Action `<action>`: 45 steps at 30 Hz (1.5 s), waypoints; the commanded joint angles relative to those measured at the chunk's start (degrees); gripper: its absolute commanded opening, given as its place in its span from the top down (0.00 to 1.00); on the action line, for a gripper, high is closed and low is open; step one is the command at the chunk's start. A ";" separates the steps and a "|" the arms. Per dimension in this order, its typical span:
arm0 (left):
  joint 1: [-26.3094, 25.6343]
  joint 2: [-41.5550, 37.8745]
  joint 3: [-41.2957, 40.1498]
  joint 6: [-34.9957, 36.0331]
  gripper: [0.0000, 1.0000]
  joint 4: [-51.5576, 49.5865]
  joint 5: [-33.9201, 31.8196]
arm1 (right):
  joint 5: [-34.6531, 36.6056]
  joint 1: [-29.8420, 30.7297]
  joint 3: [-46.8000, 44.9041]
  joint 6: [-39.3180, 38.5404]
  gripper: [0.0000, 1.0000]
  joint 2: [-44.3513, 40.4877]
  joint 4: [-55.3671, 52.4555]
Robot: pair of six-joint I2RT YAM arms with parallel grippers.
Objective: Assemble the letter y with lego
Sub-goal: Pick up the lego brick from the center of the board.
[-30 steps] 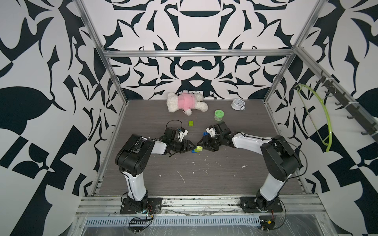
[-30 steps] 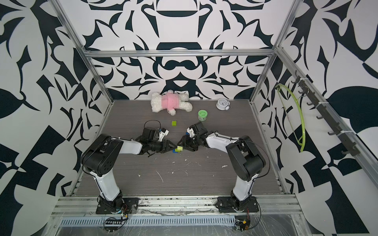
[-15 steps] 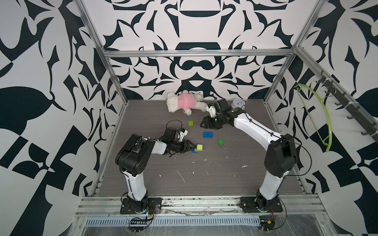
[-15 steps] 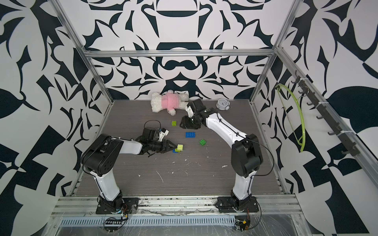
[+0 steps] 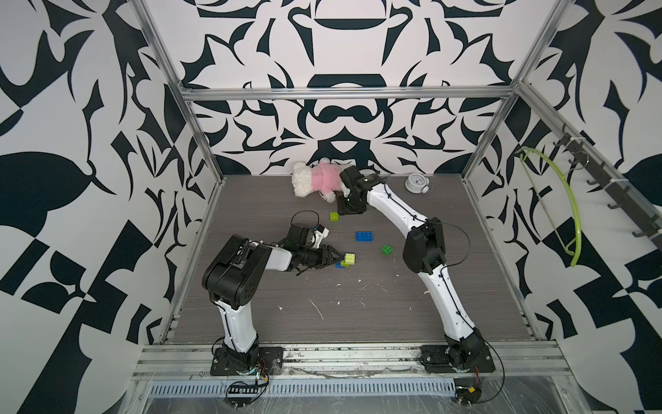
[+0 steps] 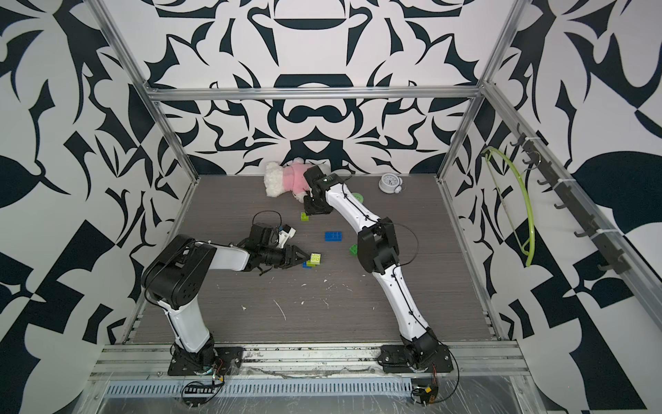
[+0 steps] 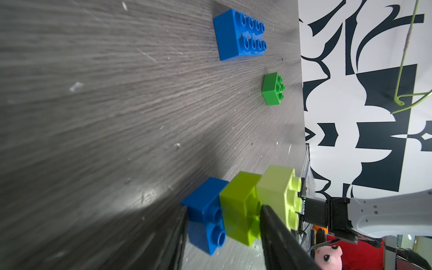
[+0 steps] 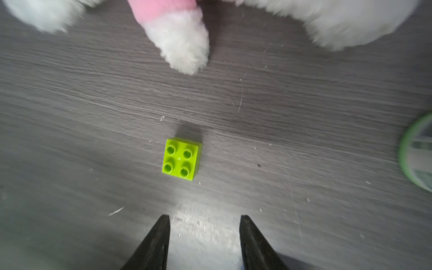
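Left gripper (image 5: 336, 258): clenched on the brick stack (image 5: 348, 258) of small blue, lime and pale yellow, at the middle of the worktop (image 5: 293, 322).
Lime brick (image 8: 181, 159): alone near the rear edge, by the plush toy (image 5: 315, 177).
Right gripper (image 8: 204, 218): jaws apart, empty, just beside the lime brick.
Wide blue brick (image 5: 365, 236), dark green brick (image 5: 387, 249): loose, right of the stack.

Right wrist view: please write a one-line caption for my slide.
Open right pincer aimed at a lone lime green brick, near a plush toy's paw.
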 commanded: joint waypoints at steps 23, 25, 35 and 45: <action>-0.76 6.90 -4.45 0.60 0.46 -18.45 -13.16 | 4.23 2.45 1.49 3.12 0.48 5.80 9.37; -0.72 6.99 -4.38 0.60 0.46 -18.52 -13.18 | 4.37 2.51 1.76 3.12 0.49 6.20 9.27; -0.75 7.22 -4.27 0.69 0.46 -18.63 -13.21 | 7.25 2.68 1.76 2.51 0.64 7.09 9.28; -0.73 7.60 -4.02 0.60 0.46 -18.80 -13.53 | 10.22 3.22 -8.31 1.43 0.73 -3.50 12.49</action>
